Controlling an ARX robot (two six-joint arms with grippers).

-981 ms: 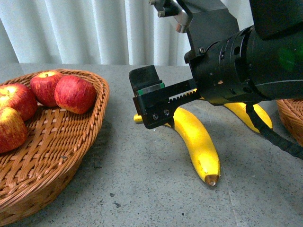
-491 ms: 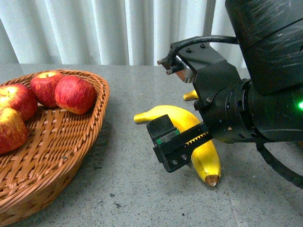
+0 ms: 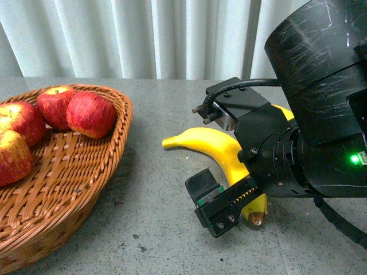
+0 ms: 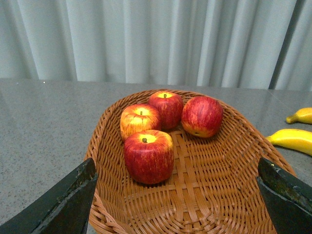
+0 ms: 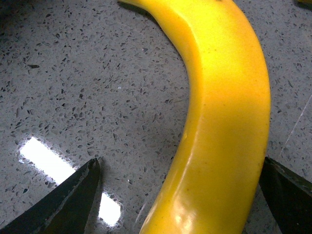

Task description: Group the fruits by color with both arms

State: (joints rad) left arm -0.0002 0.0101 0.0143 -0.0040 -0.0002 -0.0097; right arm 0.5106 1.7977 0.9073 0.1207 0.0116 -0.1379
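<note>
Several red apples (image 3: 90,113) lie in a wicker basket (image 3: 123,114) at the left. A yellow banana (image 3: 221,149) lies on the table to its right. My right gripper (image 3: 229,200) is open and low over the banana's near end. In the right wrist view the banana (image 5: 224,112) lies between the open fingers (image 5: 73,195), not gripped. A second banana (image 3: 284,112) is mostly hidden behind the right arm. My left gripper (image 4: 178,204) is open and empty over the basket (image 4: 209,165), near an apple (image 4: 148,156). Both bananas (image 4: 295,139) show beyond the basket.
The table (image 3: 155,229) is grey speckled stone. A pale curtain (image 3: 143,34) hangs behind it. The bulky black right arm (image 3: 321,114), with a green light, fills the right side of the front view.
The right arm has come down and nearer, from above the banana's far part to its near end. Its open gripper now sits low around the banana. The fruits have not moved.
</note>
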